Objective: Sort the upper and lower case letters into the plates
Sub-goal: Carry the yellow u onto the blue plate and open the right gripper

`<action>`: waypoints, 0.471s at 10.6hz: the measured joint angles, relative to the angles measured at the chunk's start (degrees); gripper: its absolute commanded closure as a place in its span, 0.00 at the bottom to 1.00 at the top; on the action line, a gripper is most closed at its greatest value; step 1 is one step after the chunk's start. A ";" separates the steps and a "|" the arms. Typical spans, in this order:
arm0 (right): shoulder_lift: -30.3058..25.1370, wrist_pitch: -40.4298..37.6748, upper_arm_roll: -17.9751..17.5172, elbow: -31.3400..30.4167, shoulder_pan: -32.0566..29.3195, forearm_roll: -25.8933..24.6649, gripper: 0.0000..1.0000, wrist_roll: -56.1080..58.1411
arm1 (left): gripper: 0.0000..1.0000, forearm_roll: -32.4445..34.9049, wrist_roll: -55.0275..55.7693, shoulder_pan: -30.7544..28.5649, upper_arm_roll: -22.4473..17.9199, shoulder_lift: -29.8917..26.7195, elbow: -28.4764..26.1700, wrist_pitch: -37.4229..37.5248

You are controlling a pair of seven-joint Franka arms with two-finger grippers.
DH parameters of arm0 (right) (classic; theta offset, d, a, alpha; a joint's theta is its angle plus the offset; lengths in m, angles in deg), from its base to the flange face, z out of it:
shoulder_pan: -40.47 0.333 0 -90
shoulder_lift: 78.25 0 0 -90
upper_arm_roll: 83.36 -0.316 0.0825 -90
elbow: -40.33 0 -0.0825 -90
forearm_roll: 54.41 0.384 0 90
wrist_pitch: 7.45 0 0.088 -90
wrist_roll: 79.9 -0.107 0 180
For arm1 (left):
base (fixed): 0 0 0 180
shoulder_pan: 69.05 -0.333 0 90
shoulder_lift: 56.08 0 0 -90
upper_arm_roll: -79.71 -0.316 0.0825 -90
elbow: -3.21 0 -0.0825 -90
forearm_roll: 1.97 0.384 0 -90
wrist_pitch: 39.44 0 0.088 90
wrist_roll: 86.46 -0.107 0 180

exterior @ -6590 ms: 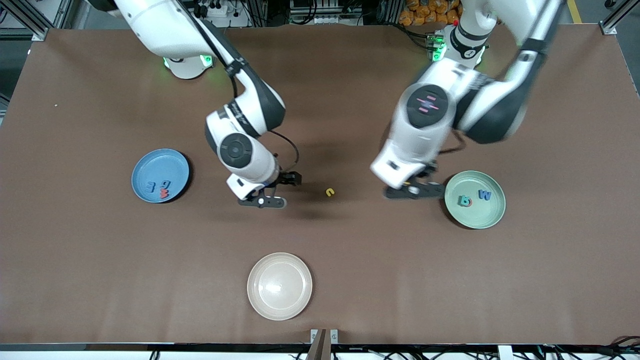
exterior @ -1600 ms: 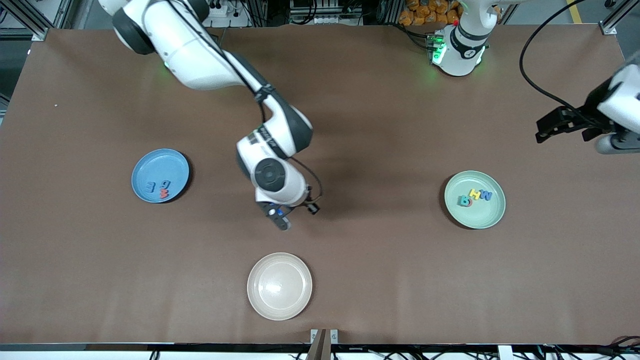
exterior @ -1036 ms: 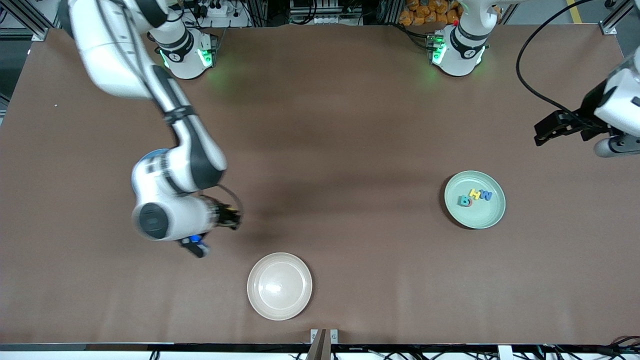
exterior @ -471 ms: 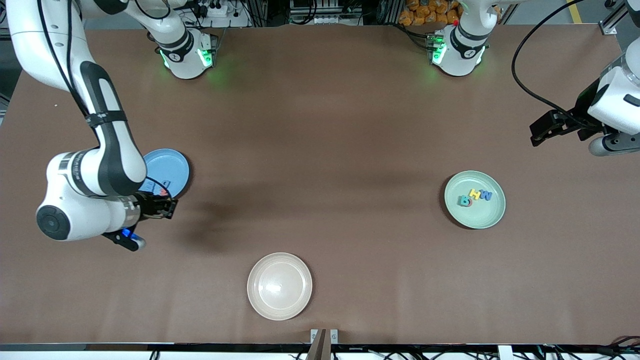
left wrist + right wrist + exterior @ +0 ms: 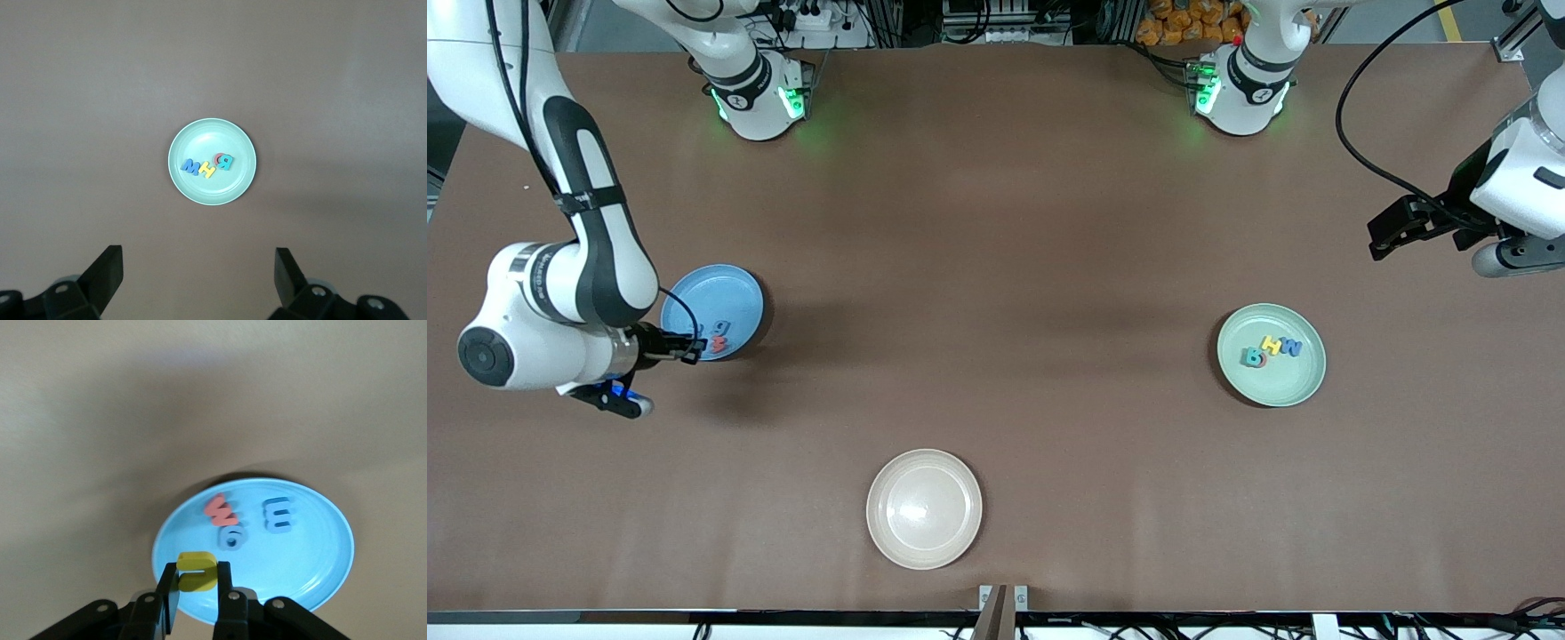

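My right gripper point(image 5: 691, 347) point(image 5: 197, 577) is shut on a small yellow letter point(image 5: 197, 571) and holds it over the rim of the mid-blue plate point(image 5: 729, 289) point(image 5: 313, 540) at the right arm's end of the table. In that plate lie a red letter point(image 5: 221, 511), a blue letter point(image 5: 231, 537) and another blue letter point(image 5: 277, 514). The mint green plate point(image 5: 1272, 382) point(image 5: 200, 137) at the left arm's end holds blue point(image 5: 191, 167), yellow point(image 5: 207, 171), teal point(image 5: 225, 162) and red letters. My left gripper point(image 5: 1392, 236) point(image 5: 198, 280) is open and empty, raised at the left arm's end of the table.
A cream-beige plate point(image 5: 924, 508) lies empty near the front camera's edge of the table. The brown table point(image 5: 996, 267) spreads wide between the plates.
My right arm picked the yellow letter up from the middle of the table and swung with it to the blue plate. My left arm put a yellow letter in the green plate and drew back.
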 measured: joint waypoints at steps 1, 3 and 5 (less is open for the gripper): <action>-0.63 2.71 0.42 -3.06 -0.02 0.00 1.00 1.39 | 0.00 0.00 0.00 0.00 0.00 0.00 0.00 -0.02; -1.20 6.27 0.80 -7.22 -0.03 -0.01 0.80 2.69 | 0.00 0.00 0.00 0.00 0.00 0.00 0.00 -0.03; -1.23 8.38 0.80 -9.47 -0.03 -0.01 0.19 2.94 | 0.00 0.00 0.00 0.00 0.00 0.00 0.00 -0.03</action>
